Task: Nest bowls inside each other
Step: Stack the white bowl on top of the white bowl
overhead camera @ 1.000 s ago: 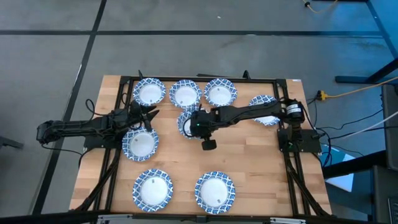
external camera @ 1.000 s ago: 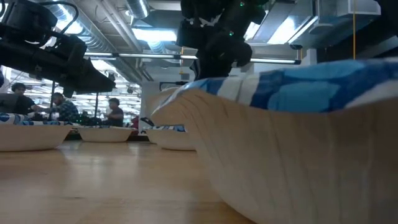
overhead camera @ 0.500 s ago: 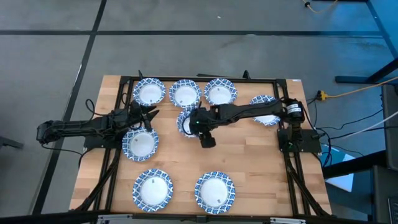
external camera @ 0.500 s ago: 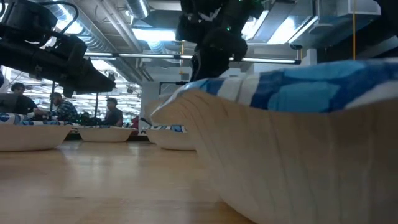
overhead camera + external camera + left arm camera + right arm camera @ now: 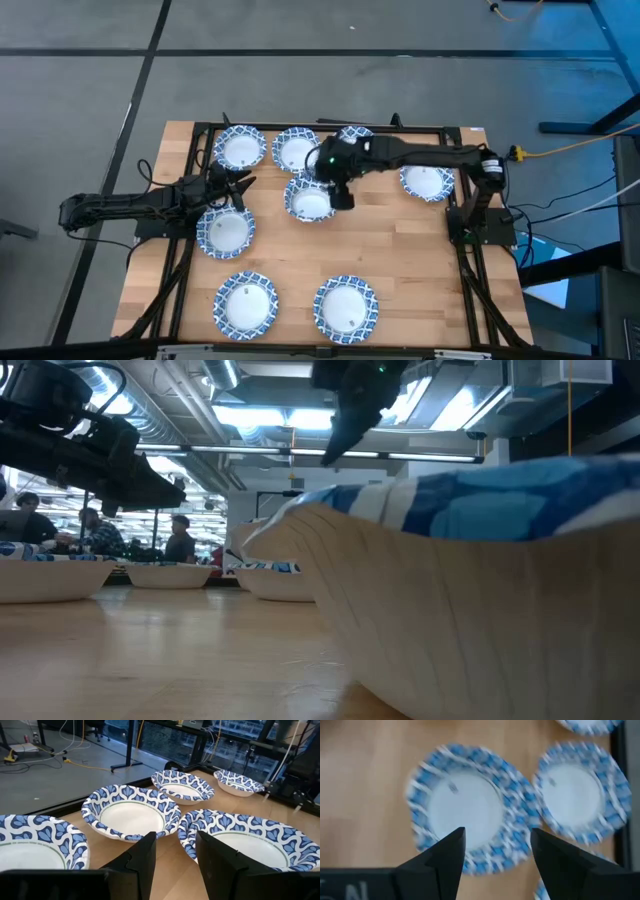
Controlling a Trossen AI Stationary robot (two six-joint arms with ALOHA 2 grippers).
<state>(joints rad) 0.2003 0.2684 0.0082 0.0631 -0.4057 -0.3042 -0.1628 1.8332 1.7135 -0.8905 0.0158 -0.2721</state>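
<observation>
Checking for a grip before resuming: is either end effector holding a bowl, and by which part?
Nothing is held. The right end effector hangs open above the middle bowl; the left end effector is open, empty, beside another bowl.

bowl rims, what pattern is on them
Blue-and-white leaf-like shapes on the bowl rims, clearest in the left wrist view.

Lab/workshop: exposed ceiling ducts [image 5: 190, 405], floor cables [image 5: 75, 760].

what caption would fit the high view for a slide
Right gripper open and empty above the middle bowl; left gripper waits open by the left-side bowl.
</observation>
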